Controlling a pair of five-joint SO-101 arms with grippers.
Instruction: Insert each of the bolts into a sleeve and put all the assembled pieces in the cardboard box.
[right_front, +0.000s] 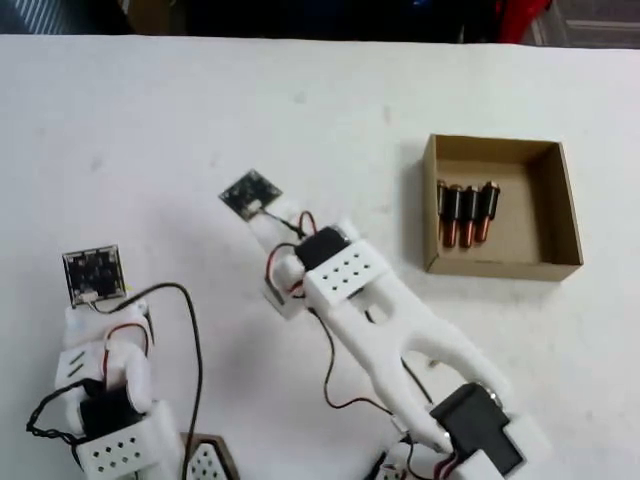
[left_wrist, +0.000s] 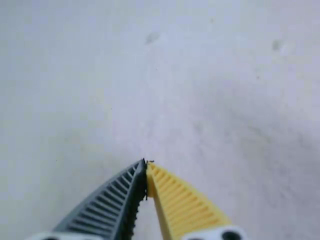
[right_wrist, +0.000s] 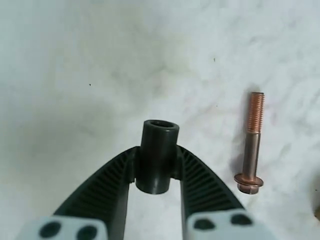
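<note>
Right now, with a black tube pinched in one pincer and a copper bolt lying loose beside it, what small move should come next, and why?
Probably the left pincer should open and travel toward the bolt to pick it up. The right pincer grips the sleeve with its hole exposed, the bolt lies free on the table, and the left pincer is shut on nothing.

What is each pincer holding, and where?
Right pincer holds the sleeve across its sides, bore end sticking out. Left pincer holds nothing.
</note>
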